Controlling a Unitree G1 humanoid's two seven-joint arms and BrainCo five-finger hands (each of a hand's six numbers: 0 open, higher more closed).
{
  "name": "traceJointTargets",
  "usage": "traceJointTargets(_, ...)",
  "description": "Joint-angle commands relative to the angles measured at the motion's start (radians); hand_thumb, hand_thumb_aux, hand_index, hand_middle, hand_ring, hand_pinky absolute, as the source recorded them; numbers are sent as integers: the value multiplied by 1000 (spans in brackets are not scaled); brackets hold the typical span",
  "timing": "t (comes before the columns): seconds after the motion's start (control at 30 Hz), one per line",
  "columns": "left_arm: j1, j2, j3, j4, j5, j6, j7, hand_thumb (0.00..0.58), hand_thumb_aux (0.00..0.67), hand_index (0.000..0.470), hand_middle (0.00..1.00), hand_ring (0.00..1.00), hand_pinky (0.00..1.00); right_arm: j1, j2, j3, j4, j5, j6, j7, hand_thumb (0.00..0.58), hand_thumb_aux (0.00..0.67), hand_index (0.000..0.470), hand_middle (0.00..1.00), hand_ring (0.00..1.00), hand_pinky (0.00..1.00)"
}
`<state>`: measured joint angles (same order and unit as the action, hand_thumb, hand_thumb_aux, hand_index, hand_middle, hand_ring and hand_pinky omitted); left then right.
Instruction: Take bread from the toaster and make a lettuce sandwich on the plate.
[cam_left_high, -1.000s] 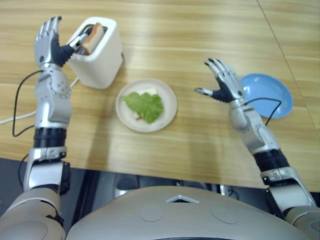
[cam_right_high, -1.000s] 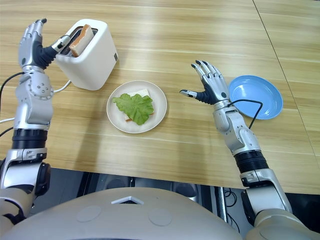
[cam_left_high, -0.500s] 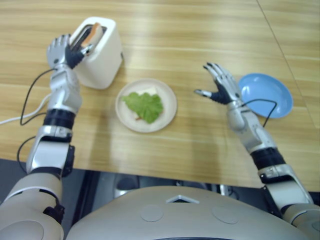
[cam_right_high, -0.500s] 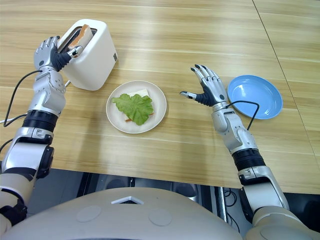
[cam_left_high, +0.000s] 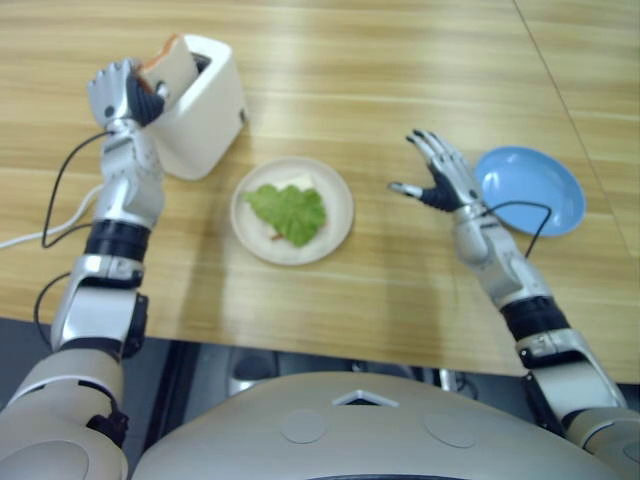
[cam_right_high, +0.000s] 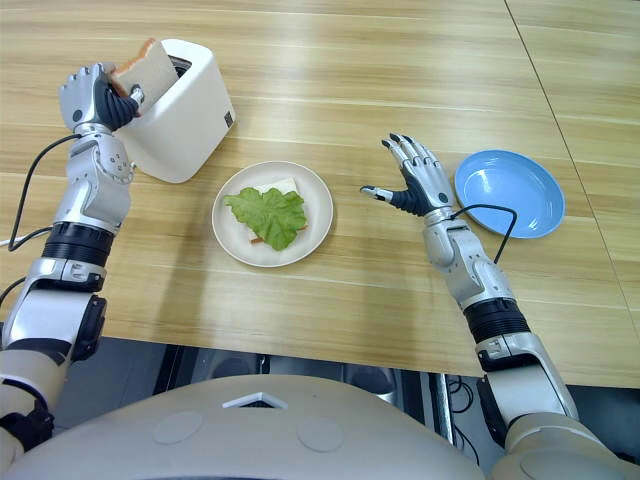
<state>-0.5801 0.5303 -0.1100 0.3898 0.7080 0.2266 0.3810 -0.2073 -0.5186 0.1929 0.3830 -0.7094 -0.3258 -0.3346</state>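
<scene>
A white toaster (cam_right_high: 190, 115) stands at the back left of the wooden table. My left hand (cam_right_high: 92, 96) is closing on a slice of bread (cam_right_high: 135, 66), which sits tilted in the toaster's slot. In front of the toaster sits a cream plate (cam_right_high: 315, 215) carrying a bread slice (cam_right_high: 283, 186) with a green lettuce leaf (cam_right_high: 268, 215) on top. My right hand (cam_right_high: 415, 180) hovers open above the table, to the right of the plate, fingers spread and holding nothing.
A blue plate (cam_right_high: 510, 192) lies at the right, just beyond my right hand. A white power cord (cam_left_high: 25, 238) runs from the toaster off the left edge. A dark cable (cam_right_high: 490, 215) loops by my right wrist. The table's front edge lies close to me.
My left hand came down and began closing on the bread slice at the toaster slot. My right hand sank slightly and stayed open.
</scene>
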Motion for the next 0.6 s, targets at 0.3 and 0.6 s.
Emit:
traceJointTargets(0.3, 132, -129, 241, -397, -491, -264, -126, 580, 670, 460, 1000, 1000, 1000, -10, 1, 7, 44, 7, 2, -17, 0, 0, 0, 0, 0, 0)
traceJointTargets(0.6, 178, -211, 227, -251, -909, -168, -649, 580, 670, 460, 1000, 1000, 1000, -31, 19, 16, 81, 17, -9, -30, 0, 0, 0, 0, 0, 0)
